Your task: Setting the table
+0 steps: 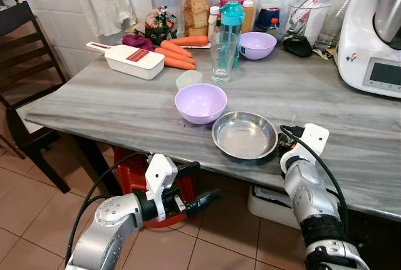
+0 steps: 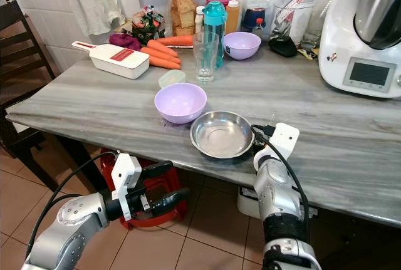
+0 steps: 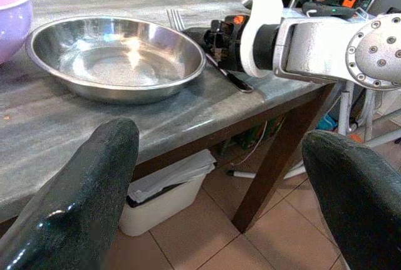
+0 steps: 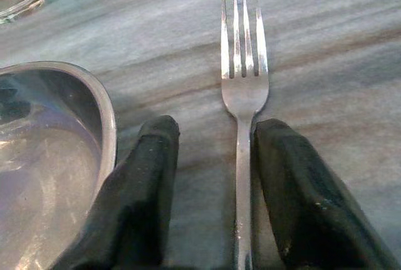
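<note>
Fork point(image 4: 244, 94): flat on counter point(image 1: 125, 104), just right of steel plate point(image 1: 244, 135). Right gripper point(image 4: 213, 176) jaws open, straddling handle; withdraw straight back, no nudging. Left gripper point(image 3: 219, 188) open, idle in front of counter edge.

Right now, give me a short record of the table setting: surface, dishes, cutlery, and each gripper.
surface: grey marble-look table
dishes: steel plate near the front edge, purple bowl beside it, apart
cutlery: fork lying flat on the table beside the steel plate
right gripper: open, fingers either side of the fork handle
left gripper: open, in front of the table edge, holding nothing
</note>
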Available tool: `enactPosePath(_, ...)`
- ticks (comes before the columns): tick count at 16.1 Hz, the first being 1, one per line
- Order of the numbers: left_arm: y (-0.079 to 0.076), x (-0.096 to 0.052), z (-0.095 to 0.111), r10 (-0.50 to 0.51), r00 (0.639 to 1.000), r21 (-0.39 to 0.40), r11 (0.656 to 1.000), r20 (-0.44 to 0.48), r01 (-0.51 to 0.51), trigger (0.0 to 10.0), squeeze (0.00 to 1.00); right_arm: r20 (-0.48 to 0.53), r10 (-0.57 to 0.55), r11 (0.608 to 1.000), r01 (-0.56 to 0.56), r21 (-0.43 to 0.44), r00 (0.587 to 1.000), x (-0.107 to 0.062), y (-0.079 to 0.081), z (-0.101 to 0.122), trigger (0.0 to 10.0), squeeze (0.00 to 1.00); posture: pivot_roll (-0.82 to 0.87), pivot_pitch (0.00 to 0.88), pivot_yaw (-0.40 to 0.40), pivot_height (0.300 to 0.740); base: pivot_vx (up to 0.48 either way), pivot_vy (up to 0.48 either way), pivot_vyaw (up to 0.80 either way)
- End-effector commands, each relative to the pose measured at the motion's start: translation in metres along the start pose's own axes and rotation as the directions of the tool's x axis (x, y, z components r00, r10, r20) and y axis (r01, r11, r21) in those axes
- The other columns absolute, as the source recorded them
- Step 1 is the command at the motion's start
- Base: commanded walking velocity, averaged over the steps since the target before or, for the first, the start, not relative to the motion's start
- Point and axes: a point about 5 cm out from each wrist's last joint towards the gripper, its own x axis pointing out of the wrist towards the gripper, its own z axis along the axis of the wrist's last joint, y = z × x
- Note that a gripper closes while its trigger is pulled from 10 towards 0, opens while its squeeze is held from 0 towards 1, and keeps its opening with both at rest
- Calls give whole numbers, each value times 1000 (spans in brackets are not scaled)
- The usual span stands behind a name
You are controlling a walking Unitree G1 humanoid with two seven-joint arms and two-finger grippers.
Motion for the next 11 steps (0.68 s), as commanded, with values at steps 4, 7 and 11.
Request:
enactPosePath(4,2,3,1,-11,1000,0,1000,6,11,10000,0,40,-2,1000,3,-25,999,-13,-6,2,10000,1000,-4,0,17,740,0,0,0)
enactPosePath(7,3,5,3,-10,1000,-8,1000,17,10,10000,0,74,-2,999,4,-38,997,-24,-9,7,10000,1000,-12,0,15,740,0,0,0)
enactPosePath(11,6,7,5,-6,999,-25,1000,37,7,10000,0,201,62,990,-34,-139,978,-47,-6,19,10000,1000,-24,0,20,740,0,0,0)
